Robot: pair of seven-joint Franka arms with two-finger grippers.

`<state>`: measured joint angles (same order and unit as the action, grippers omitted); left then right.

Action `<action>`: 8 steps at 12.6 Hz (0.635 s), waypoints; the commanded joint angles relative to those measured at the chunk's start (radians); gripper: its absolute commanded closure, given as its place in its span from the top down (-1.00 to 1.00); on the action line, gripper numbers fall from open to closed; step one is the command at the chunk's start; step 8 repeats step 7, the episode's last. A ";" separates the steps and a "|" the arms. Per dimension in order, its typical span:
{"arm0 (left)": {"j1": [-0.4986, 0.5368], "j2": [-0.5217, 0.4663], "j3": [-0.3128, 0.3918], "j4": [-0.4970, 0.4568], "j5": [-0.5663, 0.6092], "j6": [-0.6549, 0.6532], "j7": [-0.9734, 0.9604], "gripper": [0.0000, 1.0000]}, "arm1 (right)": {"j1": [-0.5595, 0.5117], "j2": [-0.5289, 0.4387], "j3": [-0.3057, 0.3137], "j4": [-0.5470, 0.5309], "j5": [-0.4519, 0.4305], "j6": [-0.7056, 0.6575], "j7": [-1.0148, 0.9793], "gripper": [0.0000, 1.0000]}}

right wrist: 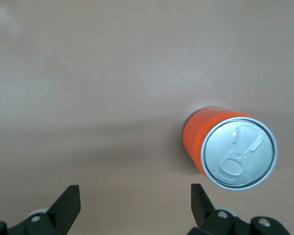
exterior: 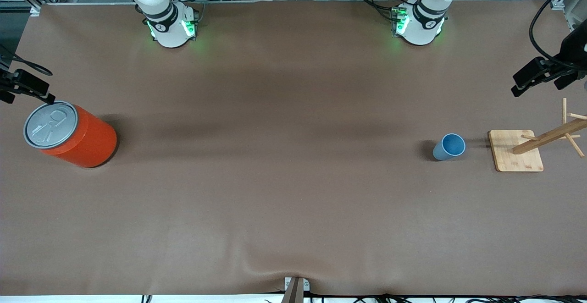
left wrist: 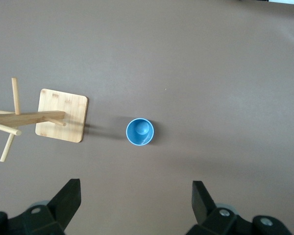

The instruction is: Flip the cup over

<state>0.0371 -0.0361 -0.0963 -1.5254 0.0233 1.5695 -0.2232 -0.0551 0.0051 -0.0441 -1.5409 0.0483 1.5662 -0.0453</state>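
The cup (exterior: 449, 146) (left wrist: 140, 132) stands upright, mouth up, beside the wooden rack (exterior: 516, 150) (left wrist: 61, 115). The left gripper (left wrist: 135, 205) hangs high over it, fingers spread. The right gripper (right wrist: 135, 205), also spread, waits over the can (exterior: 69, 133) (right wrist: 229, 149).

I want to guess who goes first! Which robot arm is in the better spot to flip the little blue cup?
Probably the left. The cup stands open-side up beside the wooden rack at the left arm's end, below the open left gripper. The open right gripper waits by the orange can.
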 commanded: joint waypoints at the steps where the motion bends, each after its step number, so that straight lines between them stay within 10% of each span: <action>1: -0.020 0.013 0.018 0.050 -0.013 -0.052 0.007 1.00 | -0.005 -0.024 0.007 -0.015 0.050 -0.008 0.016 1.00; 8: -0.016 0.007 0.007 0.051 -0.016 -0.089 0.005 1.00 | -0.009 -0.020 0.006 -0.016 0.041 -0.008 0.016 1.00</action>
